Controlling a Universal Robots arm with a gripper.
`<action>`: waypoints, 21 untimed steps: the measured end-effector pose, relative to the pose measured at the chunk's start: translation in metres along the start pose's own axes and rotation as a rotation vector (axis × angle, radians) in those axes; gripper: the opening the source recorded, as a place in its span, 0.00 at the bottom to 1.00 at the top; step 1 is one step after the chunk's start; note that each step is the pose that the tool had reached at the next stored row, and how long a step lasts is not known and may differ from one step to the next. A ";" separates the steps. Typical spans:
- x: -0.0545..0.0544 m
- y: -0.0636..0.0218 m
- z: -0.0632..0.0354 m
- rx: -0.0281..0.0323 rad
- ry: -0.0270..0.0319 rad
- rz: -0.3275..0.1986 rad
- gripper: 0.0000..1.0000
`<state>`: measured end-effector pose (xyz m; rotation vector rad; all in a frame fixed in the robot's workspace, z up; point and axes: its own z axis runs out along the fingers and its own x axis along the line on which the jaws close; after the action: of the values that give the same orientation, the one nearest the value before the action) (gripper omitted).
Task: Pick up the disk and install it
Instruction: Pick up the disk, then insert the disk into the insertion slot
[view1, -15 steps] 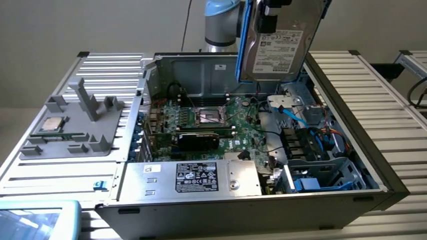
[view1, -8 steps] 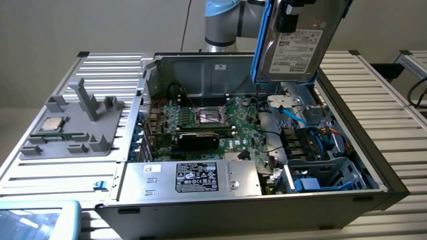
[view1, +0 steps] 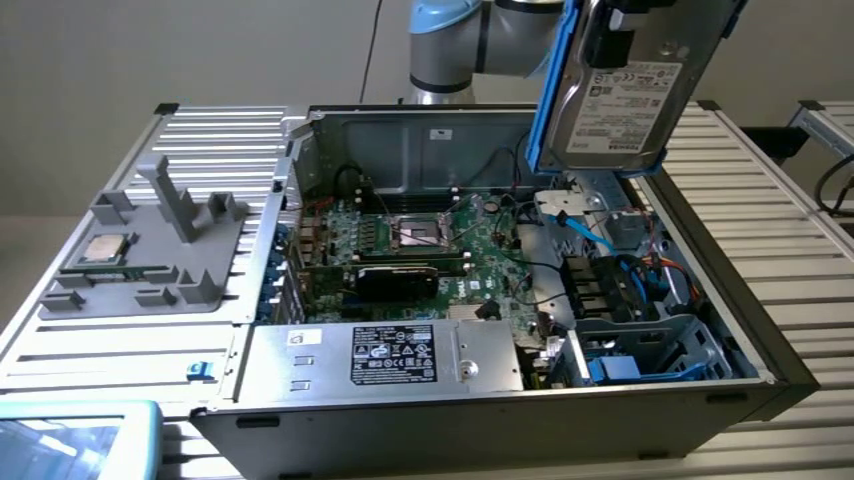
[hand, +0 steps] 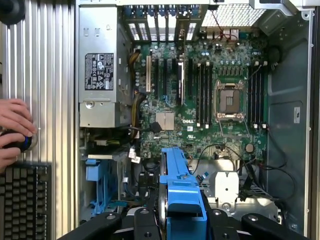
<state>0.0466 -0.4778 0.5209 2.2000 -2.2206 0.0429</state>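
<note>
Above the case (view1: 400, 150), the disk (view1: 621, 100) hangs, long axis near-vertical.

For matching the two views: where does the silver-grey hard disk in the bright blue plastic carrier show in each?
Exterior view: the silver-grey disk in its bright blue carrier is held tilted above the open computer case, towards the exterior view's right.
Wrist view: the disk is edge-on, clamped by the black gripper, over the case interior.
Shared landmark: the silver power supply box with the black-and-white label.
</note>
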 end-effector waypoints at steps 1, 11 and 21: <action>0.001 -0.0014 0.0000 0.0000 0.0034 0.000 0.37; 0.007 -0.0068 0.0003 0.0002 0.0122 0.000 0.37; 0.008 -0.0068 0.0003 0.0001 0.0127 0.000 0.37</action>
<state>0.0533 -0.4861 0.5210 2.1933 -2.2143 0.0569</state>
